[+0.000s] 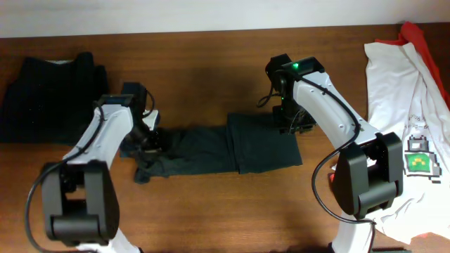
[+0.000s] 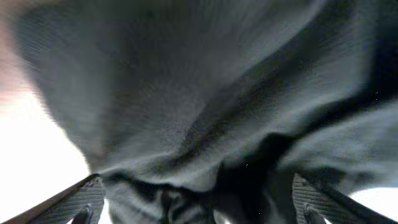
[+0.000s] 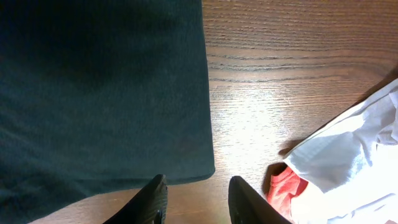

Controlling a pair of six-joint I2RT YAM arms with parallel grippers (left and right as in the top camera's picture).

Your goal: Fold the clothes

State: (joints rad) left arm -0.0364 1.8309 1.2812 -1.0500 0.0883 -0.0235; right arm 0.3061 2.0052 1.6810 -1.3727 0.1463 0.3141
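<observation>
left pincer [image 2: 196,193] wide open against dark shirt [image 2: 205,93]; right pincer [image 3: 198,194] part-open, empty; overhead alone shows black pile [image 1: 49,95].

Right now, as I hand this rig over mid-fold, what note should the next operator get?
Left gripper: open, jaws wide over bunched cloth at the left end of the dark shirt.
Right gripper: slightly open, empty, at the shirt's right edge.
Elsewhere: black pile far left; white shirt and red garment far right.
Done: the dark shirt's right half lies flat and squared.
Left: smooth and fold its crumpled left half; the white and red ones look unfolded.
</observation>
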